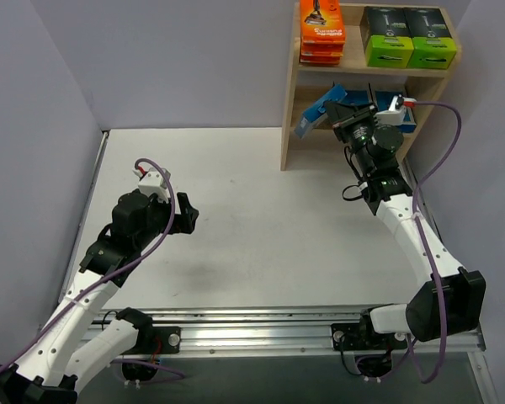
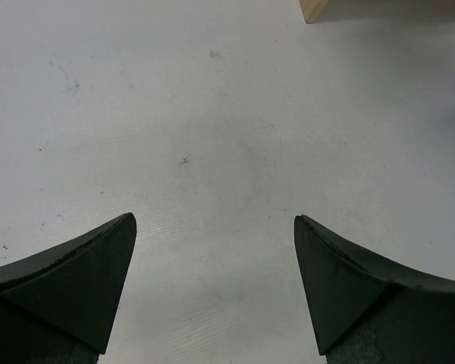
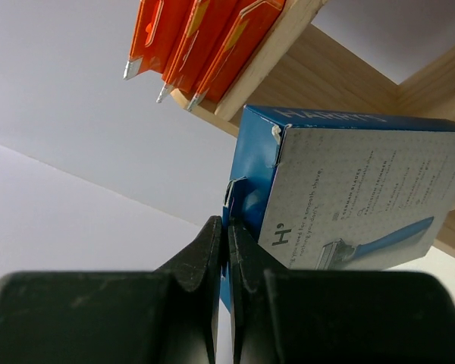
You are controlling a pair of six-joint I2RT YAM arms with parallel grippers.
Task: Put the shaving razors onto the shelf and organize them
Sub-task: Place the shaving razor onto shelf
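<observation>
Right claw [image 3: 225,224] — clenched, tips touching the edge of a light-blue pack [image 3: 364,189] at the lower tier of the shelf [image 3: 341,72]. Left claw [image 2: 214,221] — released, above the table [image 2: 212,114], near left.

Shelf [image 1: 290,109], upper right of frame.
- Top tier: three orange packs [image 1: 322,32] stacked left, two black-and-lime boxes [image 1: 406,38] side by side right.
- Lower tier: blue pack [image 1: 320,109] tilted at left panel.

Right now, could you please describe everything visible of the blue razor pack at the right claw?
The blue razor pack is a flat cardboard carton with blue edges and a pale dotted face printed with a logo, small text and a blue razor picture. It sits tilted in the lower tier of the wooden shelf. The right claw is shut on its thin left edge.
</observation>
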